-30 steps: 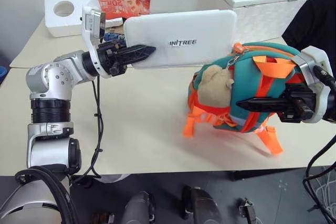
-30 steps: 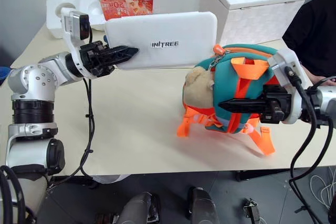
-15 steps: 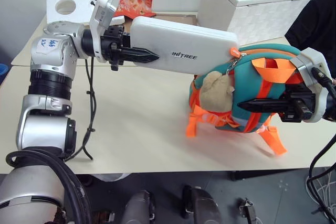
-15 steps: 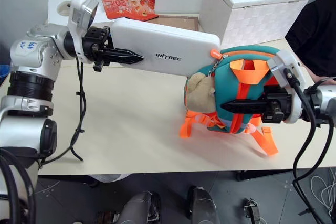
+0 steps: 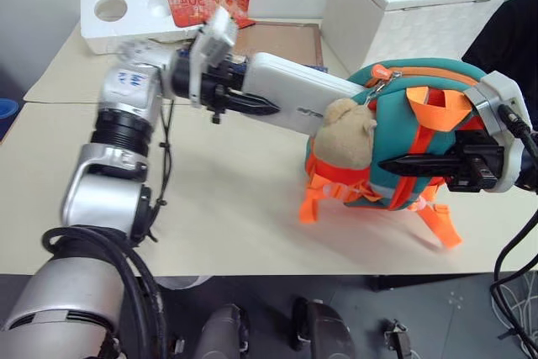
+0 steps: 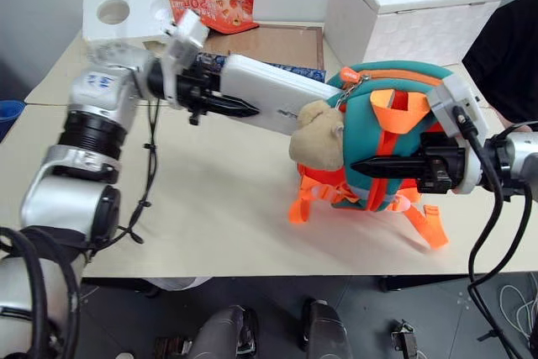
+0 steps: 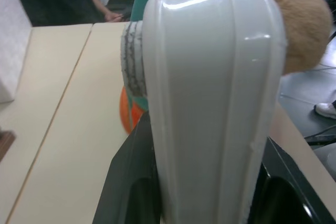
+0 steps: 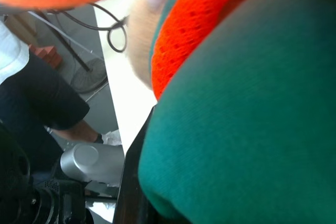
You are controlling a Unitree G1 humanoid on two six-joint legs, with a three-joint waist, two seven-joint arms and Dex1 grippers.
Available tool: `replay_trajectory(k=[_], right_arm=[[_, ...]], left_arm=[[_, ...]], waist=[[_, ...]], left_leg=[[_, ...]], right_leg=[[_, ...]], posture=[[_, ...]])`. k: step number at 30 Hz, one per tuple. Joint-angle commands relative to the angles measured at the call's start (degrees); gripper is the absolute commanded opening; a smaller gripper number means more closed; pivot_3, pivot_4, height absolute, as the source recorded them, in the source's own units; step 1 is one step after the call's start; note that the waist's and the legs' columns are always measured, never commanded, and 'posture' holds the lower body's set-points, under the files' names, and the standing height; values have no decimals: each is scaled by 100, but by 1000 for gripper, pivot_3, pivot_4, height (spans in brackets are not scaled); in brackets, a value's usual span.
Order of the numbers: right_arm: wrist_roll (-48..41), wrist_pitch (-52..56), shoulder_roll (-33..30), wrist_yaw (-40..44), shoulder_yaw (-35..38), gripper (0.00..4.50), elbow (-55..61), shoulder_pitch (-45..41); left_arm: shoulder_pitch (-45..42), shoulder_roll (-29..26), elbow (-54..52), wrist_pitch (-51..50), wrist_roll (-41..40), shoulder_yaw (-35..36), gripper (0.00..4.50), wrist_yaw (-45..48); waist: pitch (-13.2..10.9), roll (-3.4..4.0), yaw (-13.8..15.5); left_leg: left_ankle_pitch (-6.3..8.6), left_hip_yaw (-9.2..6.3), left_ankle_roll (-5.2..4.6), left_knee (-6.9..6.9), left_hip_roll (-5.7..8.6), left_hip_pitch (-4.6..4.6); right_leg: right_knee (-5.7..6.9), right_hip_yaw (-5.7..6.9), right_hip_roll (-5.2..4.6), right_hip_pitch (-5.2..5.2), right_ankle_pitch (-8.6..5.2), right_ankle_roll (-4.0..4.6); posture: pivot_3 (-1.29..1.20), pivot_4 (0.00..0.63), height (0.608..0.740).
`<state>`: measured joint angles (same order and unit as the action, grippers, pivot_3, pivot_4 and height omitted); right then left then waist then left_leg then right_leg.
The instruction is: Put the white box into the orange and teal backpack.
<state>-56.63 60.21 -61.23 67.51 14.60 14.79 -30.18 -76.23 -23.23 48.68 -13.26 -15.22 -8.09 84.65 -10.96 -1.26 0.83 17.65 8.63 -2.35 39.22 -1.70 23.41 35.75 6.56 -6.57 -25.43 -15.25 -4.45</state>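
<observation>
While the left claw clamps the white box, its long axis aims into the orange and teal backpack, which the right claw, closed on its fabric, steadies.

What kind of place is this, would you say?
Probably a lab or workshop: a plain table with a styrofoam block and a white cube box, loose cables on the floor, and a person sitting nearby.
</observation>
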Motion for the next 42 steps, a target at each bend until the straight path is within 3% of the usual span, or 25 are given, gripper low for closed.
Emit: replay_trajectory(k=[1,8,12,18,19,26,30,34,39,42], right_arm=[[-131,-38,111,-118,-21,36,268,-77],[-82,-56,519,-679,-104,36,352,-229],[-144,-16,585,-857,27,0,455,-53],[-364,46,765,-1440,450,0,570,393],[-392,45,792,-1499,495,0,639,502],[-261,-130,975,-1934,394,0,826,797],[-290,-151,1136,-2144,367,0,892,842],[-395,-132,1217,-2202,279,0,1028,884],[-525,-147,1252,-2204,235,0,1185,900],[-545,-201,1316,-2272,220,0,1264,1029]], left_arm=[[-319,619,178,361,148,-17,1319,-301],[-392,1714,859,758,682,-124,1319,-1212],[-458,1596,951,634,664,86,2503,-1208],[88,567,-66,-357,119,579,4340,-527],[274,378,-409,-575,-10,620,4456,-325],[1025,-638,-2587,-2487,-1026,872,4456,193],[1359,-403,-4054,-3407,-1557,1058,4456,-851],[1875,-129,-5253,-3240,-831,88,4456,-1880],[2226,302,-5366,-2625,-43,-683,4456,-2849],[2360,599,-5410,-2501,-93,-618,4456,-3145]], waist=[[0,-1,18],[-1,-2,16],[-1,-2,-26],[-1,-1,-120],[1,2,-110],[1,1,-66],[1,1,-61],[1,2,-74],[2,3,-89],[2,4,-83]], left_leg=[[0,0,0,0,0,0],[-2,1,1,2,-3,-5],[-4,0,1,2,-6,-6],[-6,0,6,-2,-12,-8],[-7,0,7,-3,-12,-10],[-11,-6,-1,7,1,-4],[-10,-21,-4,8,3,-5],[-10,-24,-4,6,2,-23],[-12,-21,-1,6,0,-30],[-12,-20,-1,5,-3,-33]], right_leg=[[0,0,0,0,0,0],[-1,-2,0,-2,1,-2],[3,-3,-1,-3,1,-1],[7,-4,0,-3,0,0],[12,-3,1,-3,-1,3],[21,-4,1,1,2,-2],[20,-40,-4,20,4,-7],[15,-44,-1,42,5,-8],[9,-48,2,40,5,-8],[2,-48,1,41,4,-6]], posture=[[0,150,740],[0,150,740],[0,150,740],[0,150,740],[0,150,740],[0,150,740],[0,150,740],[0,150,740],[0,150,740],[0,150,740]])
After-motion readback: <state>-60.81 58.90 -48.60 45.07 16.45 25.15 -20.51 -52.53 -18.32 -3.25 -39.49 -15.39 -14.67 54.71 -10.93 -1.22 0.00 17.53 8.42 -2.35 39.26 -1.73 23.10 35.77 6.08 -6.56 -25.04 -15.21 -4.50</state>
